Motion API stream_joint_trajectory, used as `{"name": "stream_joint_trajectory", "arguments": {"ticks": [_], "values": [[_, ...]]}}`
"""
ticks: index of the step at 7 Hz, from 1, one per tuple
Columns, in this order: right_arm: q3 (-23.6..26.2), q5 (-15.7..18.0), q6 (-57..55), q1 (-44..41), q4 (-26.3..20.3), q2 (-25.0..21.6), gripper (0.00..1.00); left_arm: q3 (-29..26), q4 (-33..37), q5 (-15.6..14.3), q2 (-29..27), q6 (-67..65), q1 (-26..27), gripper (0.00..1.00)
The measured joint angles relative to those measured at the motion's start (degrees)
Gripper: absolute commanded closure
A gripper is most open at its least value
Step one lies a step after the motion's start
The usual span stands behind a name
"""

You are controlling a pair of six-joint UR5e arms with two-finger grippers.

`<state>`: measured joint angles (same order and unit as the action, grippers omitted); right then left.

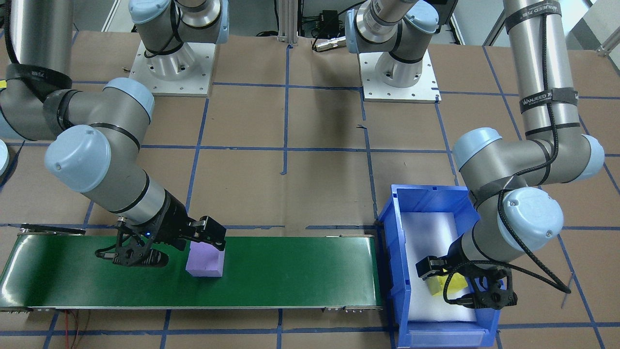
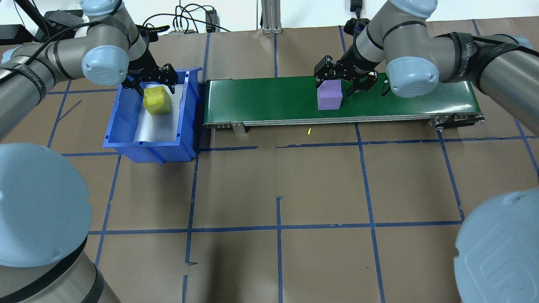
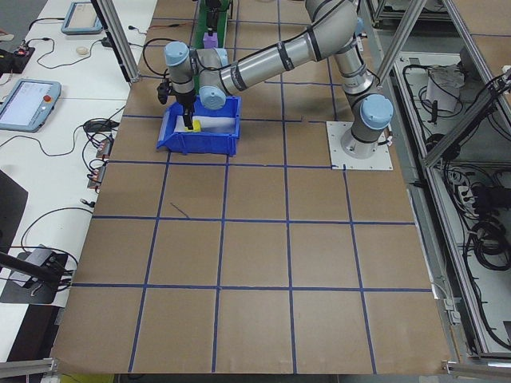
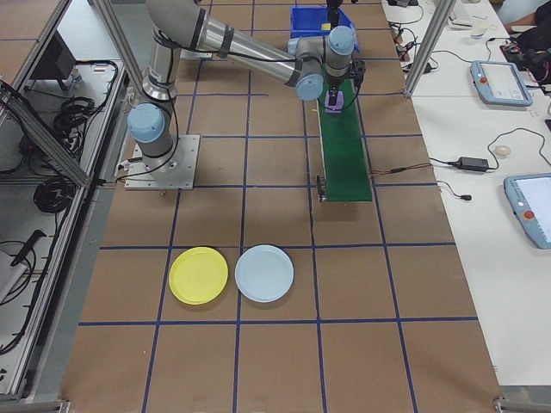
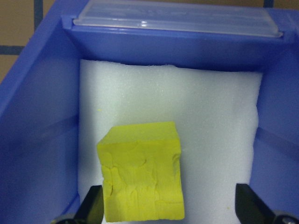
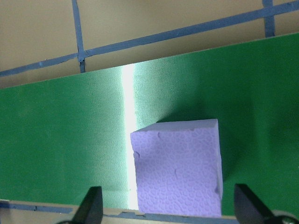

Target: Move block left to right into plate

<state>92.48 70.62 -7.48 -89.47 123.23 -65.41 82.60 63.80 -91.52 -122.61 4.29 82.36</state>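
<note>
Both arms are at the pick-up stage. The left pincer (image 2: 148, 82) hangs spread over the yellow block (image 2: 156, 100), which lies on white foam inside the blue bin (image 2: 126, 145) at the bench's far left; its fingertips (image 5: 93, 205) straddle the block without touching it. The right pincer (image 2: 342, 75), also spread, hovers over the purple block (image 2: 329, 95) resting on the green conveyor belt (image 2: 261, 103), about midway along the belt's length and near its front edge. Neither block is gripped yet.

The yellow plate (image 4: 199, 274) and pale blue plate (image 4: 264, 273) lie side by side well apart from the belt, near the bench's right end. Next, each pincer needs to drop squarely around its block and close; the purple block then needs carrying to a plate.
</note>
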Motion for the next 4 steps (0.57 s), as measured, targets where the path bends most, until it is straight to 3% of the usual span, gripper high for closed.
{"name": "stream_joint_trajectory", "arguments": {"ticks": [1,2,4], "values": [[-0.31,0.87,0.93,0.04,2.04,1.93,0.49,0.16,-0.79,-0.86,-0.43,0.04,0.00,0.00],[-0.56,2.64,2.19,0.07,3.74,3.29,0.76,0.41,-1.36,-2.11,-0.59,0.00,0.00,0.00],[-1.53,8.57,8.20,0.29,4.72,3.85,0.80,0.74,-1.70,-2.70,-0.77,-0.24,0.00,0.00]]}}
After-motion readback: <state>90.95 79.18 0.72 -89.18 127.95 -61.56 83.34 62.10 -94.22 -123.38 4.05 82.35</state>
